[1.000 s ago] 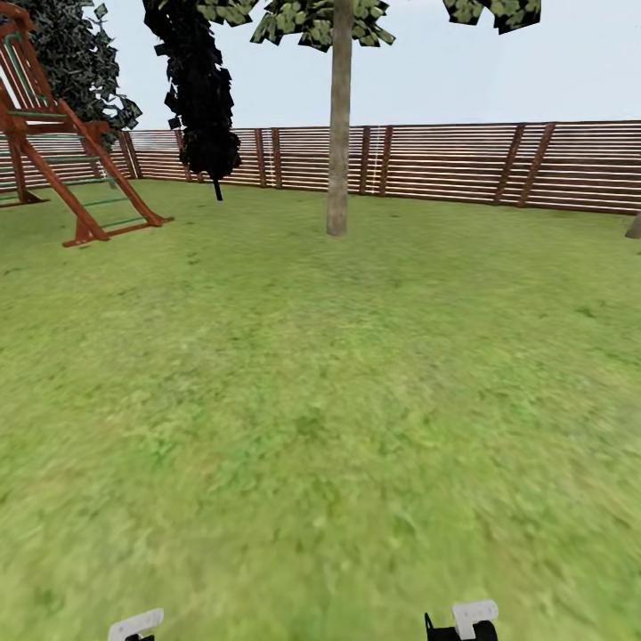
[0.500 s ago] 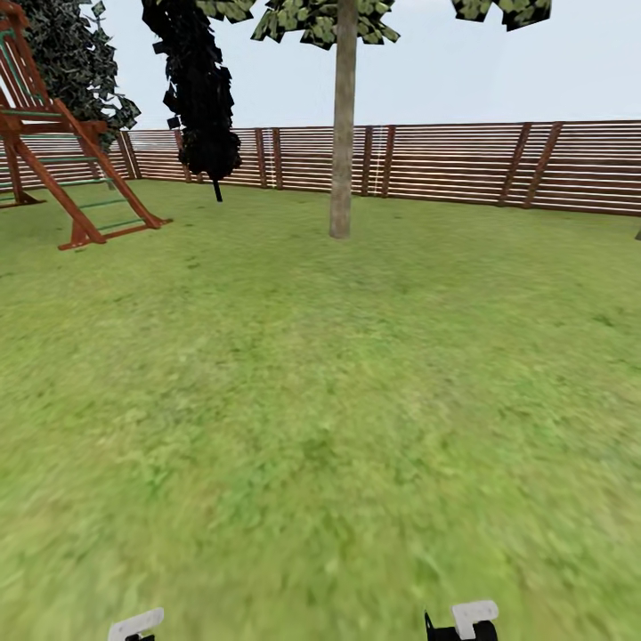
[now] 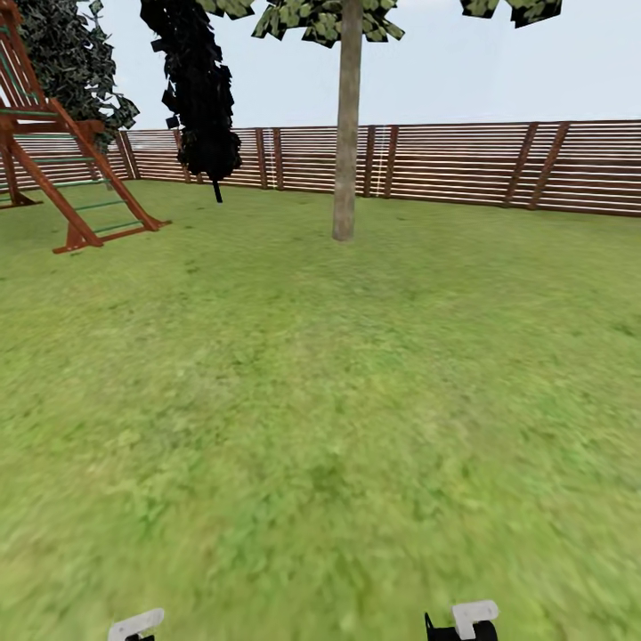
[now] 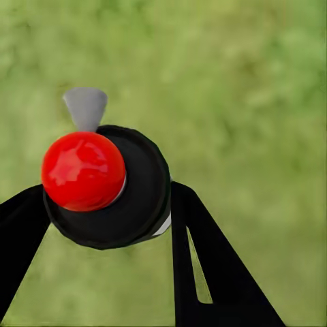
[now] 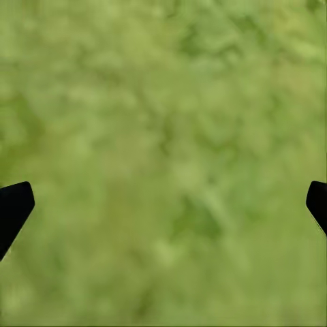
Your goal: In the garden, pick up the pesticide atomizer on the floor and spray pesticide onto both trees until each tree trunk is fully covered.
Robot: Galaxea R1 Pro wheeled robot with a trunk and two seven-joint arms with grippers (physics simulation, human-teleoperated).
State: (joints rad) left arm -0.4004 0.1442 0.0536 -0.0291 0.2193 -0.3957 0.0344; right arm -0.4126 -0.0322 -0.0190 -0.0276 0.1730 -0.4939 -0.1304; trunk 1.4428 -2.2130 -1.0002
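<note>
Atomizer: stubby black pesticide atomizer (image 4: 112,191) with a red round cap and a grey nozzle, sitting between the left gripper's (image 4: 102,238) black jaws, which are closed against its body above the green lawn (image 3: 320,427).
Right gripper (image 5: 163,204): jaws spread wide, holding nothing, grass beneath.
Tree: pale grey-brown mottled trunk (image 3: 346,125) far ahead, near the brown slatted wooden fence (image 3: 463,165).
Play tower: red-brown wooden frame (image 3: 53,160) at the lawn's far left.

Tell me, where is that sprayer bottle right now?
In the left wrist view, the pesticide atomizer sits between the left gripper fingers, red top toward the camera, above the lawn.
</note>
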